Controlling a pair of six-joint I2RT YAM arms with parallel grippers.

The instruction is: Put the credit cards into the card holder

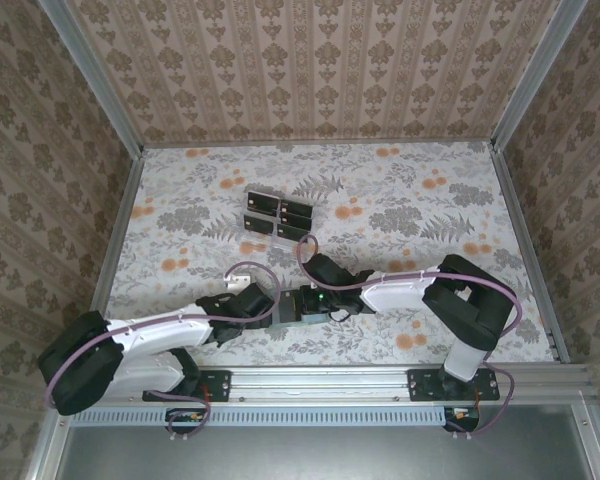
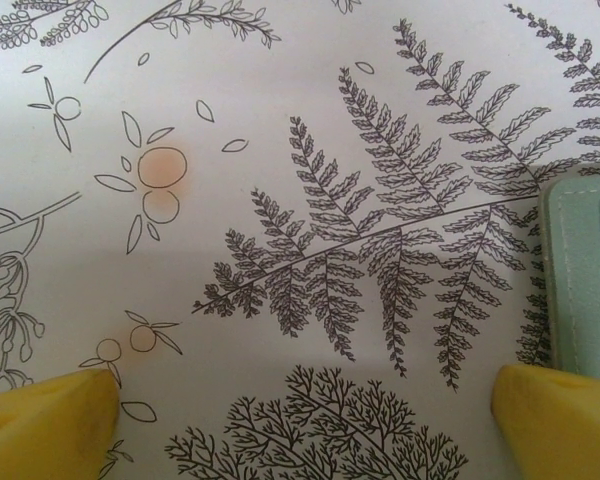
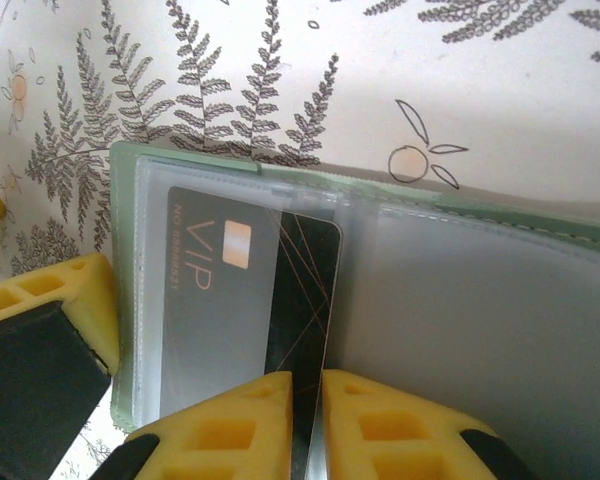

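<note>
Closest in, the left gripper [image 2: 300, 392] hangs over the printed tablecloth [image 2: 280, 150] with its jaws spread wide and nothing between them. The green wallet [image 2: 580, 285] lies just beside one of its fingers. The right gripper [image 3: 305, 385] is closing over the edge of a black card [image 3: 220, 300] (marked VIP), which sits partly inside the wallet's clear pocket. Farther back, well apart, a rack [image 1: 254, 222] holds more black cards [image 1: 292, 212].

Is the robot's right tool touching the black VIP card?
Touching. In the right wrist view the right tool's two yellow fingers are at the black card, still a little apart, with the card showing through the gap.
</note>
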